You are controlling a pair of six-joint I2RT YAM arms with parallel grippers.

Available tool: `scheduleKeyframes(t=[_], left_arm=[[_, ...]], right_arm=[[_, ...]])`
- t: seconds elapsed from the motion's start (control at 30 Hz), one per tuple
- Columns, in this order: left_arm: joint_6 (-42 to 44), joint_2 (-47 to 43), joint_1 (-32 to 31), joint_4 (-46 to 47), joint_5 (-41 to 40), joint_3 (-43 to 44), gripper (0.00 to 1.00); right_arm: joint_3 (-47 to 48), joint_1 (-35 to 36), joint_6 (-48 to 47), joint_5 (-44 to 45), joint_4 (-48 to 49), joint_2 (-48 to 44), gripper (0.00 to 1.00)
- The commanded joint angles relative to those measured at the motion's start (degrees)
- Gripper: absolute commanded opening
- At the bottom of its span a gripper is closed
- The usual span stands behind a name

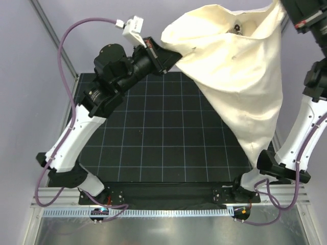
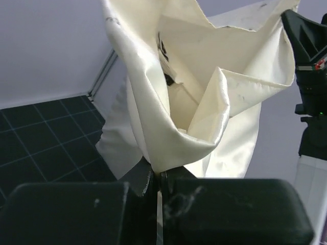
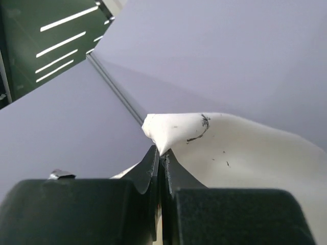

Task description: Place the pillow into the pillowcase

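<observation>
The left gripper (image 2: 158, 176) was clenched on a bunched fold of the pillowcase (image 1: 235, 76), its jaws pressed together with cream cloth rising straight out from between them. The right gripper (image 3: 161, 153) was likewise pinched tight on a small corner of the same cloth, a nub of it poking up past the fingertips. Between the two grips the sack's upper edge ran slack across the far right of the scene, high above the black grid mat (image 1: 153, 132), with its mouth sagging open in loose folds as the left wrist view showed. From that edge the cloth hung down and narrowed to a low corner near the mat's right edge, just beside the right arm's dark elbow joint (image 1: 278, 166); whether that corner touched the mat could not be told. Whether the pillow lay inside the sack could not be told either. The left and middle of the mat lay uncovered, bounded by the pale wall (image 1: 30, 76) on the left and the metal rail (image 1: 168, 212) along the near edge.
</observation>
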Motion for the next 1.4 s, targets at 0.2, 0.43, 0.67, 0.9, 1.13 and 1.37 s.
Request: scheduleKeyframes(t=[0.2, 0.43, 0.67, 0.9, 1.13, 1.37], left_arm=[[-2.72, -32.66, 10.26, 17.71, -11.86, -71.45, 0.16], [-8.68, -57.27, 11.32, -1.33, -37.44, -86.5, 0.36], [-17.21, -70.47, 11.32, -18.4, -52.84, -79.56, 0.72], [-14.77, -70.23, 11.32, -22.1, -56.89, -75.26, 0.91], [-10.46, -63.81, 11.32, -22.29, -56.11, -71.3, 0.95], [-6.41, -55.03, 11.32, -20.0, -46.8, -71.21, 1.0]], right_arm=[[-44.43, 29.65, -21.88, 9.58, 2.71, -18.03, 0.04], [-54.71, 54.53, -26.37, 25.76, 7.91, -15.06, 0.04], [-49.08, 70.45, -28.23, 35.09, 8.52, -3.72, 0.04], [-38.99, 78.89, -28.22, 33.95, 9.14, 9.29, 0.16], [-31.68, 82.77, -30.5, 34.29, 6.16, 15.72, 0.6], [-35.52, 78.82, -34.21, 41.07, -1.39, 6.67, 0.83]])
